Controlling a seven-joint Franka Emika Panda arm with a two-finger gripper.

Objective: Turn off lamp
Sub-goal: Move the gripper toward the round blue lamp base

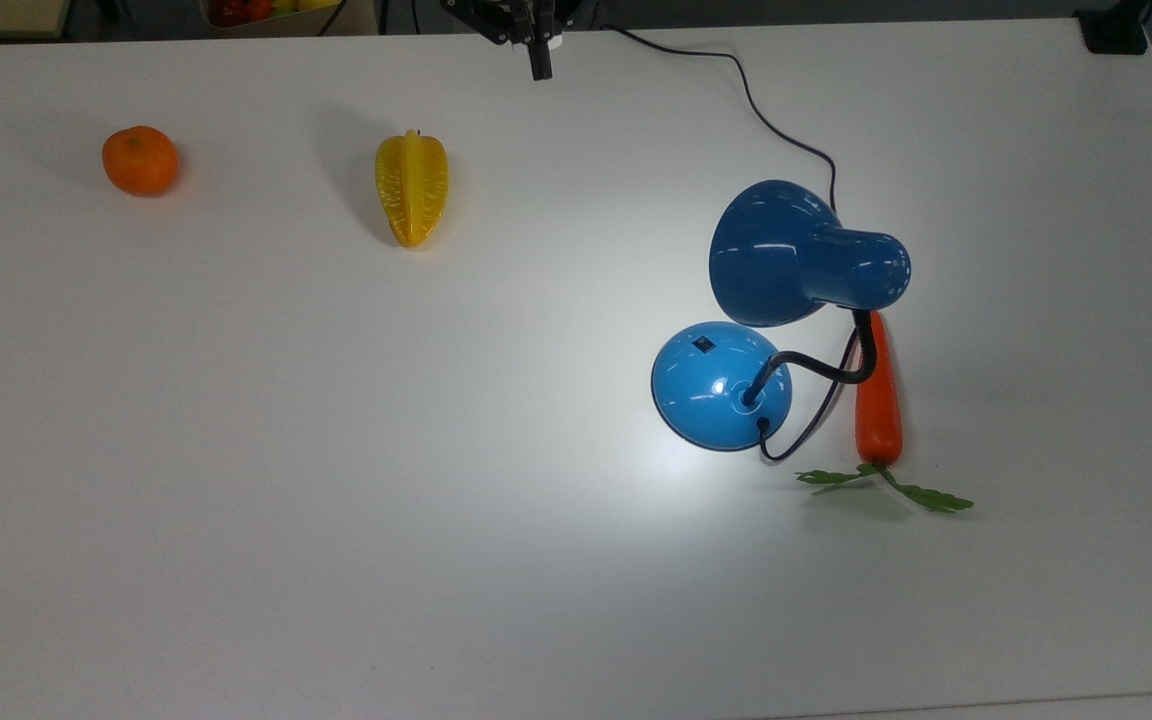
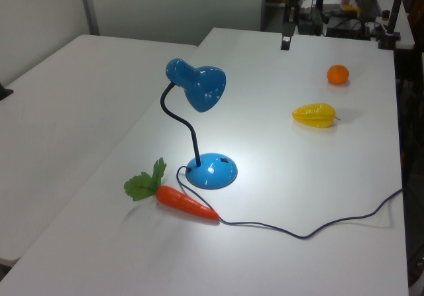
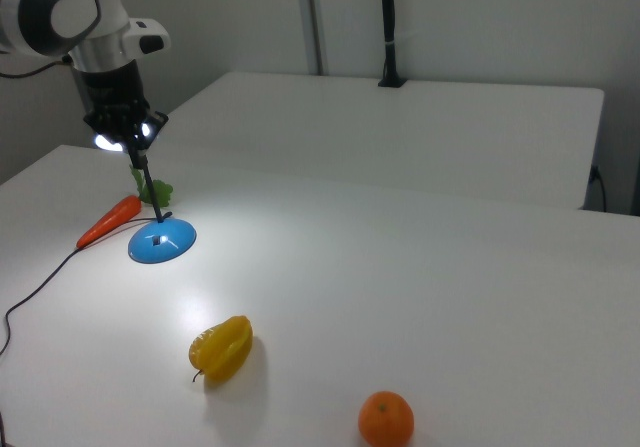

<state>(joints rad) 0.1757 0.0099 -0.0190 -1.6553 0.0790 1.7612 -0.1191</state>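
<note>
White tabletop (image 1: 236,480) is spread under everything, with a second white table seen beyond it. The lamp (image 1: 721,385) is placed toward the top view's right edge of the surface, its domed base flat on the table, a carrot (image 1: 878,395) just beside it. Glossy blue is seen on base and bell-shaped shade (image 1: 796,255); a black bendy neck joins them, and a black cord (image 1: 766,110) is trailed to the far edge. Light is cast on the surface, so the lamp is judged on. The base is judged slippery and light enough to slide; no grasp is called for, only a straight press on the small black switch (image 1: 703,345). The gripper (image 1: 539,60) is held at the far edge, fingers closed together, nothing held.
</note>
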